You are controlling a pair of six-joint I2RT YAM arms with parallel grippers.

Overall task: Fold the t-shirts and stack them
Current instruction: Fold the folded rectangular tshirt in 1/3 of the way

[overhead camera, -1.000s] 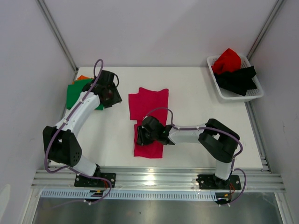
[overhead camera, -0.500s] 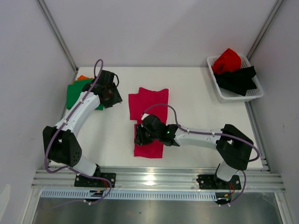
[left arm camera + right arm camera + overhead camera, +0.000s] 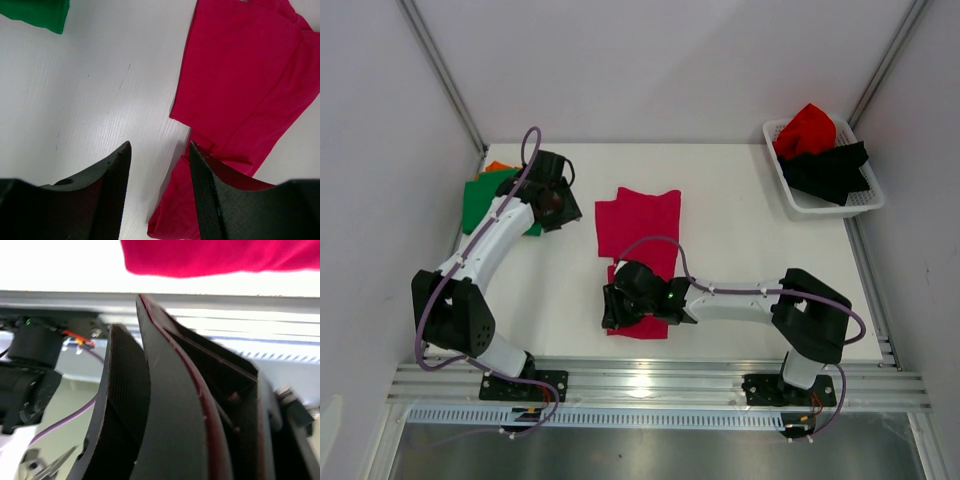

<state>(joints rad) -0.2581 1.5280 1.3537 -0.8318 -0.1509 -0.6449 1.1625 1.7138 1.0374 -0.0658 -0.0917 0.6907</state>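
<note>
**Magenta shirt lying partly folded at mid-desk**

The soft magenta-pink cloth t-shirt (image 3: 640, 220) is lying flat and partly folded on the smooth white desk (image 3: 740, 230). The right hand (image 3: 615, 310) is sitting over its near-left edge, having slid closer since a second ago. Whether it is gripping is unclear. The left hand (image 3: 157, 150) is hovering with its fingers apart beside the folded green cloth t-shirt (image 3: 478, 205).
</note>
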